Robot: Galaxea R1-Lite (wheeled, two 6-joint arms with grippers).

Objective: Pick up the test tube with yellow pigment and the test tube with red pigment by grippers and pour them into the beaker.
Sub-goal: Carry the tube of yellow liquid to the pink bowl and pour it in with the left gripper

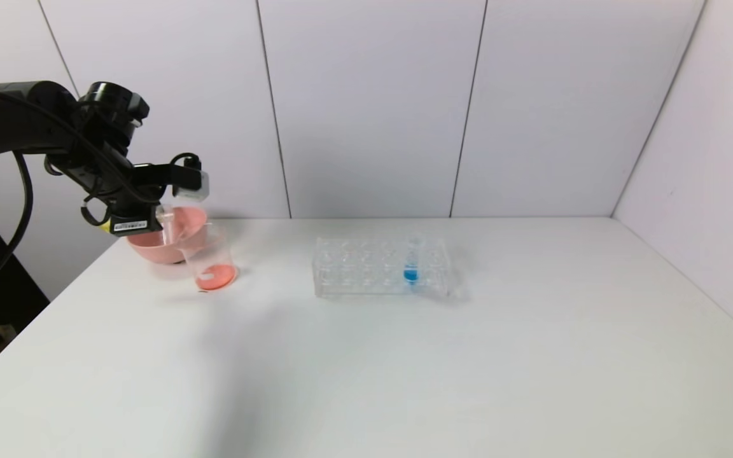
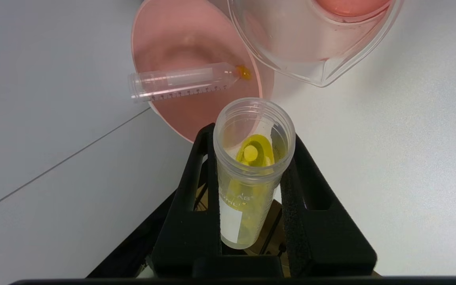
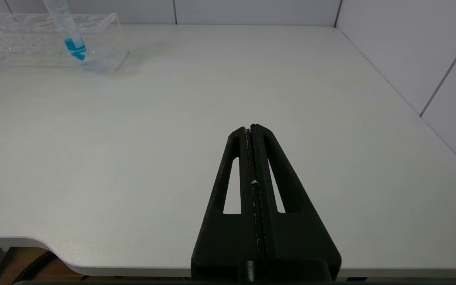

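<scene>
My left gripper (image 2: pixel 251 134) is shut on the test tube with yellow pigment (image 2: pixel 247 186). Yellow liquid sits low inside the tube, and its open mouth faces the pink bowl and the beaker. In the head view the gripper (image 1: pixel 156 213) hangs over the bowl at the table's far left, with the tube (image 1: pixel 167 222) faint between its fingers. The beaker (image 1: pixel 210 259) stands against the bowl with red-orange liquid in its bottom; it also shows in the left wrist view (image 2: pixel 315 43). A clear tube with an orange-red trace in its tip (image 2: pixel 184 81) lies inside the bowl. My right gripper (image 3: pixel 250 128) is shut and empty.
The pink bowl (image 1: pixel 150 248) stands at the far left, touching the beaker; it also shows in the left wrist view (image 2: pixel 208 114). A clear tube rack (image 1: pixel 354 270) in the middle holds a blue-liquid tube (image 1: pixel 411 267). The right gripper hovers near the table's front edge (image 3: pixel 93 269).
</scene>
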